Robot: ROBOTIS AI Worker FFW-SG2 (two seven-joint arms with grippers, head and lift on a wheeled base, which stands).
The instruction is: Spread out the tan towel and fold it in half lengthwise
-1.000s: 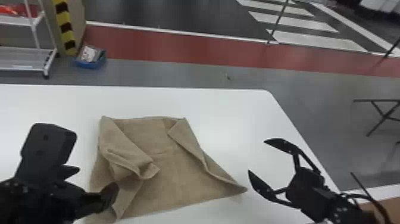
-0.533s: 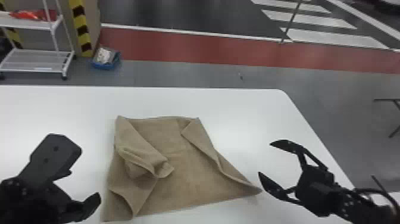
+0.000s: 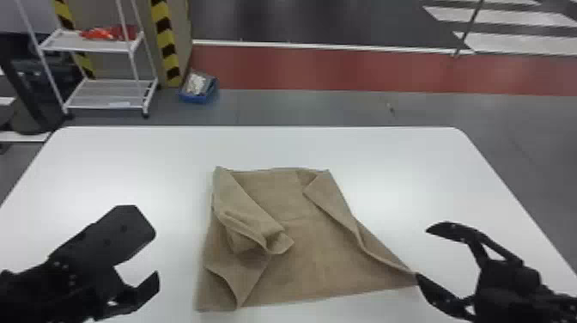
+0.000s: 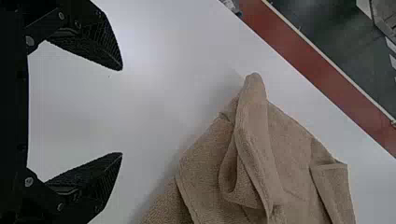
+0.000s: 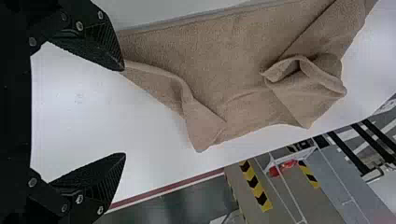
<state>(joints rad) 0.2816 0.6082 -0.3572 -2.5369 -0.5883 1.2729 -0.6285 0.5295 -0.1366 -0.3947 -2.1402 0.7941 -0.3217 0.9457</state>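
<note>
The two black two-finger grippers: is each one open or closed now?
Left black gripper: open, holding nothing.
Right black gripper: open, holding nothing.

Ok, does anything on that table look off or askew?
Yes, the towel: in the head view its left side is bunched into a crumpled flap and its right edge is folded inward, odd for a towel meant to lie spread out. I see no spill or damage.
</note>
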